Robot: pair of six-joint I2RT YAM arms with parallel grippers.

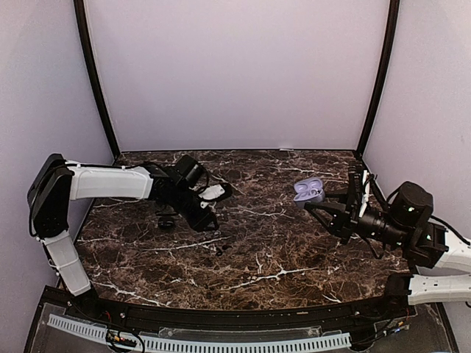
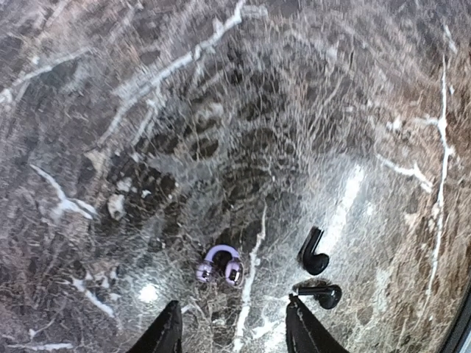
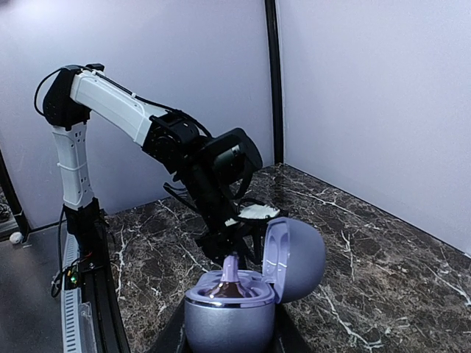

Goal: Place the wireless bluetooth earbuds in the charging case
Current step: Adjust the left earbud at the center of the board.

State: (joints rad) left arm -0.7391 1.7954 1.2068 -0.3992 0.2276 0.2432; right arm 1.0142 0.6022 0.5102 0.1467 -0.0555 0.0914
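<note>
- The pale purple earbud (image 2: 219, 265) lies loose on the bench (image 2: 221, 110), just in front of the left jaws. Two dark earbuds (image 2: 314, 254) lie near it, close to each other.
- The charging case (image 3: 229, 312), also pale purple, is held on the right side, above the bench as it seems, with its lid (image 3: 294, 257) swung open.
- A pale stem (image 3: 230, 271) stands up from inside the case, so I judge that one earbud is already in, maybe not pressed fully down.
- What is left: at least the loose purple earbud must be picked up and brought to the case. Whether the dark ones belong to this case I cannot tell.
- The left jaws are spread. The fingers (image 2: 166, 334) stand on either side of an empty gap and touch nothing.
- The right jaws are pressed against the case body from both sides, pinching it upright.
</note>
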